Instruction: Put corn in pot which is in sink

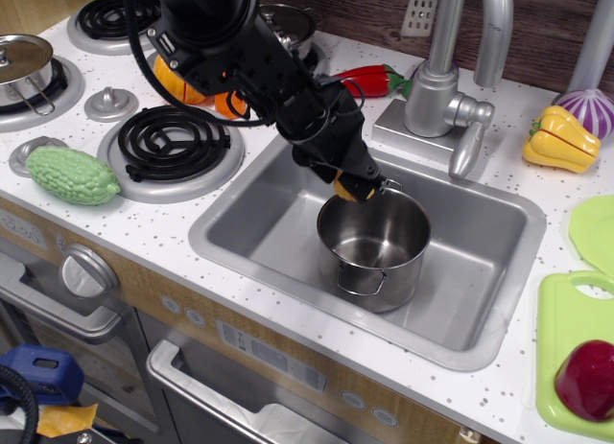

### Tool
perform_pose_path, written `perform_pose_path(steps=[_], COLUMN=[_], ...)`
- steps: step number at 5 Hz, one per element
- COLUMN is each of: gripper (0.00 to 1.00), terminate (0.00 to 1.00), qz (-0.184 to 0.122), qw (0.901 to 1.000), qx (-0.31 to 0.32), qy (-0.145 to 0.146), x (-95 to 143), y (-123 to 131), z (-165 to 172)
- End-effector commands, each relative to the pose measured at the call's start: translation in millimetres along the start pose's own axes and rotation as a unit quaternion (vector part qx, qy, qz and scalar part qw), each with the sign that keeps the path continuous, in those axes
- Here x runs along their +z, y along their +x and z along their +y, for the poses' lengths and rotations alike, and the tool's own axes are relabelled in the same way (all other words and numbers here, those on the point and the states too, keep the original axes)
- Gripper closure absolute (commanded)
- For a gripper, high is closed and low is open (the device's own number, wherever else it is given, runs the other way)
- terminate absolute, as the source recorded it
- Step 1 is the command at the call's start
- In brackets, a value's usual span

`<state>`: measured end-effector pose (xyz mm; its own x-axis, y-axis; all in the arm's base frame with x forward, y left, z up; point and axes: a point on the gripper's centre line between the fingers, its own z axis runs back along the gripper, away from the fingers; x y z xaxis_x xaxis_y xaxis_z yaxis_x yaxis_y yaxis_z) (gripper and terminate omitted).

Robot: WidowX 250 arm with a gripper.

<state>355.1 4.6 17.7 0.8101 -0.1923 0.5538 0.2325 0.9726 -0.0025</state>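
Note:
The shiny steel pot point(374, 247) with two loop handles stands upright in the grey sink point(259, 223). My gripper point(353, 185) is shut on the yellow corn point(346, 188) and holds it just over the pot's back-left rim. Only a small part of the corn shows between the black fingers. The black arm reaches in from the upper left across the stove.
A tall silver faucet point(446, 89) stands behind the sink. A red chilli point(365, 80), an orange carrot point(228, 103) and an orange pepper point(171, 80) lie behind the arm. A green gourd point(72, 174) lies left, a yellow pepper point(560, 137) right, a green board point(566, 358) at far right.

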Motion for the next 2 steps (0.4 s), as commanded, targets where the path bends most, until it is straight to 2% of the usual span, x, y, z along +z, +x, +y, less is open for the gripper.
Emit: perform_pose_path(steps=[1, 2], gripper=[0.00, 0.00], terminate=[0.00, 1.00], qz=[-0.032, -0.051], qw=[0.9994, 0.9987], qx=[-0.003, 0.007], qy=[0.013, 0.008], x=[13.4, 14.1], y=[12.6, 10.4], z=[-15.8, -15.4])
